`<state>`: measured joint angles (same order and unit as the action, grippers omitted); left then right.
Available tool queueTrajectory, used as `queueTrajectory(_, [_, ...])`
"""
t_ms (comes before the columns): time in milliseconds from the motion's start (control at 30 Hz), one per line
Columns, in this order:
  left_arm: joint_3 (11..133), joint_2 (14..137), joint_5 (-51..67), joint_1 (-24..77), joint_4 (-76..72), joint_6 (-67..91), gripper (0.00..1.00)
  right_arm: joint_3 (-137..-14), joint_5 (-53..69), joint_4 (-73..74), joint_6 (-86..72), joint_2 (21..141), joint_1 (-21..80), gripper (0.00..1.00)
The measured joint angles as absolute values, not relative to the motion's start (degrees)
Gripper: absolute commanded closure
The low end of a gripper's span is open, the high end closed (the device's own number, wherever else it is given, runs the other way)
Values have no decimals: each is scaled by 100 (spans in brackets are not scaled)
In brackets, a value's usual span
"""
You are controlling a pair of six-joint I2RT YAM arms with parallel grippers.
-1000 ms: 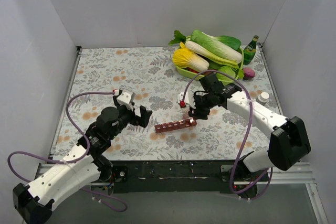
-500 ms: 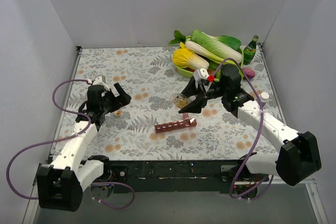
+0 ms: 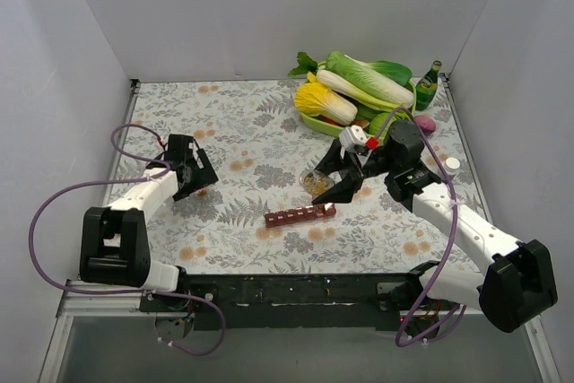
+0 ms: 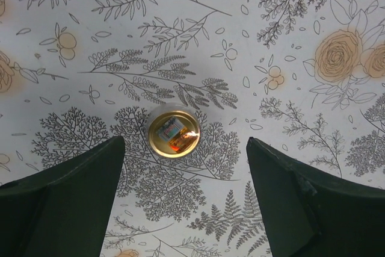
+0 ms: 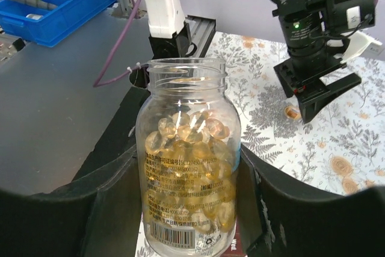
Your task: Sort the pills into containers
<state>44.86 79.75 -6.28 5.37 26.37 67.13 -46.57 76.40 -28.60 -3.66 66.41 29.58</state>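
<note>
my left arm lies stretched low along the left side, the left gripper [image 3: 194, 173] aimed straight down with its fingers spread wide. my right arm reaches from the near right toward the middle, the right gripper [image 3: 328, 178] clamped on a pill bottle [image 5: 187, 161].

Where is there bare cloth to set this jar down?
Free: the far stretch between the left gripper and the tray, and the near strip left of the organizer. Crowded: the far right corner, with tray, bottle and cap; the lid lies under the left gripper.
</note>
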Motion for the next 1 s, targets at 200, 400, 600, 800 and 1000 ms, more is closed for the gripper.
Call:
queueTrajectory(200, [4700,8479,-707,537,2611,6560,32,-4672,7616,-2333,1,6643,2958,99])
queueTrajectory(400, [4700,8582,-701,537,2652,6532,46,-4672,7566,-2233,84,6643,2952,99])
queueTrajectory(600, [4700,8621,-703,537,2655,6501,45,-4672,7546,-2189,130,6643,2917,99])
queueTrajectory(800, [4722,8746,-707,537,2676,6495,49,-4672,7537,-2102,150,6643,2856,99])
queueTrajectory(1000, [4735,8750,-718,537,2676,6499,67,-4672,7542,-2093,148,6641,2825,99])
